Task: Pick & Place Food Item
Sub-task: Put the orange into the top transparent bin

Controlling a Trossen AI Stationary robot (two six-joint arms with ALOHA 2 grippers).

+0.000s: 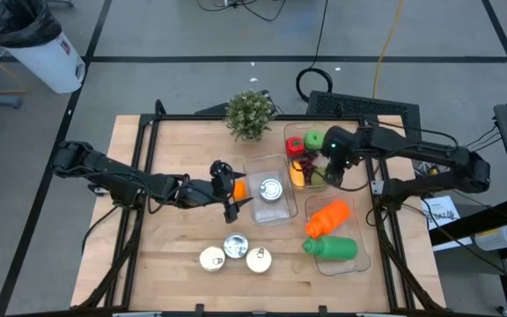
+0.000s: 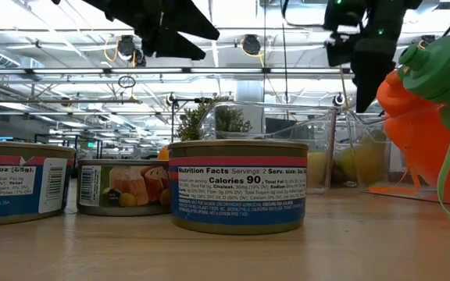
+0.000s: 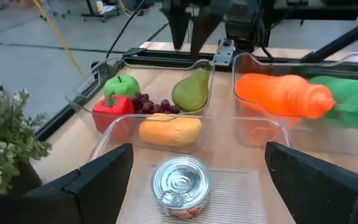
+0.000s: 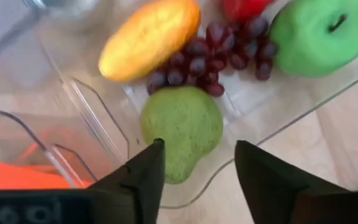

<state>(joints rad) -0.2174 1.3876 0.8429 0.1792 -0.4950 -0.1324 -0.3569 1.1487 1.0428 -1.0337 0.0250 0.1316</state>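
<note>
Right wrist view: the right gripper hangs with fingers spread and empty just above a green pear, which lies against the wall of a clear fruit tray beside grapes, a yellow fruit and a green apple. Nothing is held now — the pear looks just released, with grasp and carry done. The tray wall runs close along the pear, so one finger has little room on that side; the grapes touch it on the other.

Across the worktop, the left gripper holds its fingers wide apart, gripping nothing, at the near rim of a middle clear tray where one tin can already sits. Three more cans stand in open space near the front edge. A third tray holds an orange bottle and a green bottle, and a potted plant stands at the far edge — tight quarters around the trays, freer room in front.
</note>
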